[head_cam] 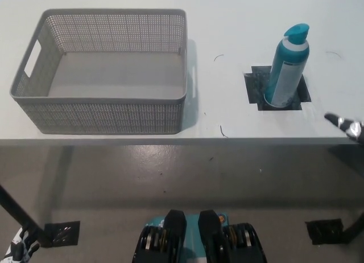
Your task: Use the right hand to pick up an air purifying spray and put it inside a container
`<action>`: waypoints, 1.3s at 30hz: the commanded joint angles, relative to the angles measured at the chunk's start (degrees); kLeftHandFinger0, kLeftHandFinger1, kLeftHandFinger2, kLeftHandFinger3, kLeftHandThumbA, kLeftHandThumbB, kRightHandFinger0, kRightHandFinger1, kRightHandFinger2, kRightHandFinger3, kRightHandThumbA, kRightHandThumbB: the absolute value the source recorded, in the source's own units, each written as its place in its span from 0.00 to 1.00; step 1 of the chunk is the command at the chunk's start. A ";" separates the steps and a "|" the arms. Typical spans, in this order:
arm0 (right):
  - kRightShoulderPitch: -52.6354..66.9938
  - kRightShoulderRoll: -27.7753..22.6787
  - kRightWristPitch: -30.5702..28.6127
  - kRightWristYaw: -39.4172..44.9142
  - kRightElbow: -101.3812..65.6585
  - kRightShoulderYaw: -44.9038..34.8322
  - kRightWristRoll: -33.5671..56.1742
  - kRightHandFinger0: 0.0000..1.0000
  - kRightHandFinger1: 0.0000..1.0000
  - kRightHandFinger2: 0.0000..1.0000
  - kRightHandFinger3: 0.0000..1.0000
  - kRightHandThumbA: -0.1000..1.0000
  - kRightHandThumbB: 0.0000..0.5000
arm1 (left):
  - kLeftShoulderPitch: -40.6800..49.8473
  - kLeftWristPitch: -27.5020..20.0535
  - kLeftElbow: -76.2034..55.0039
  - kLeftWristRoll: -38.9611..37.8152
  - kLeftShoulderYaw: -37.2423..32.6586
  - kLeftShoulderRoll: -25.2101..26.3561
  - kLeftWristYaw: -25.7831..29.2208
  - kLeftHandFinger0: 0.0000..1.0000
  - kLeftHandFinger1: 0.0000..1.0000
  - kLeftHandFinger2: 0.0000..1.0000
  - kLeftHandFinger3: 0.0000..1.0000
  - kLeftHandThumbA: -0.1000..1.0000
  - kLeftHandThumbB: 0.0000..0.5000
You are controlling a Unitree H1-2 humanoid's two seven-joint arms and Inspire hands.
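The fingers of the right hand (344, 126) barely show: only a dark tip with a pale glint pokes in at the picture's right edge, over the front edge of the table (227, 24), so I cannot tell whether they are spread or curled. They touch nothing. The left hand (17, 249) sits at the lower left corner, well below the table and over the floor (170, 177); too little of it is visible to tell its state either.

The air purifying spray (287, 66) stands upright on the right part of the white table, its teal body and cap rising from a dark taped square (256, 92). It is up and to the left of the right hand's tip, near but clearly apart from it.

The container (176, 112), a grey perforated basket with handle slots in its side walls, rests on the left part of the table, well apart from the spray.
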 commanded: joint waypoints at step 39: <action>-30.68 6.03 -2.54 -4.31 45.66 1.92 -0.34 1.00 1.00 1.00 1.00 0.94 1.00 | 0.64 -2.21 -2.45 0.31 1.25 1.23 -0.38 1.00 1.00 1.00 1.00 1.00 0.83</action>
